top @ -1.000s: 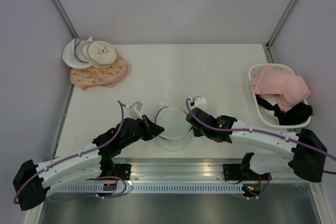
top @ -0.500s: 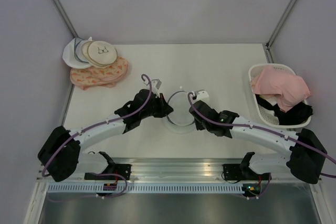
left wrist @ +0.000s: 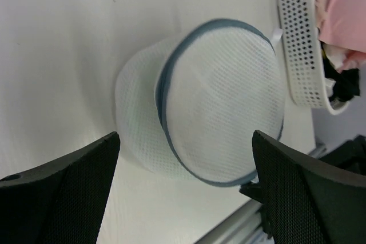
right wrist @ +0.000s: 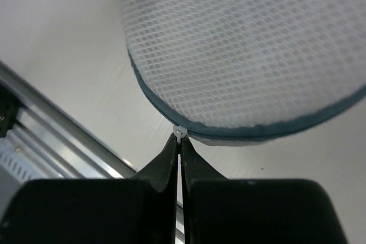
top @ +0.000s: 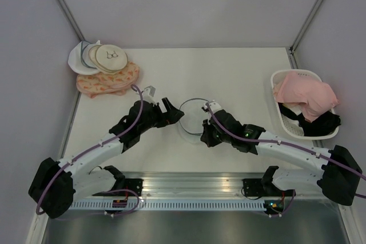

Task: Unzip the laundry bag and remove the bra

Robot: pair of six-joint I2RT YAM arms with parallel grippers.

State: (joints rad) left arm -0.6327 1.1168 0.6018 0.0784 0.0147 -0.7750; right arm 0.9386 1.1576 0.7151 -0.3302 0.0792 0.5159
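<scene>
The laundry bag, a round white mesh pouch with a grey-blue zipper rim, lies at the table's middle. In the left wrist view the laundry bag stands tilted on edge beyond my open left gripper, whose black fingers are spread wide and touch nothing. From above, the left gripper sits just left of the bag. My right gripper is at the bag's near edge. Its jaws are shut on the small white zipper pull on the laundry bag's rim. The bra is hidden.
A white perforated basket with pink and black garments stands at the right edge, and the basket also shows in the left wrist view. Stacked cream discs and a pink patterned bag lie back left. A metal rail runs along the near edge.
My left gripper has opened wide, let go of the bag and drawn back to its left. The bag shifted away from the near edge. The right gripper stays shut on the zipper pull.
</scene>
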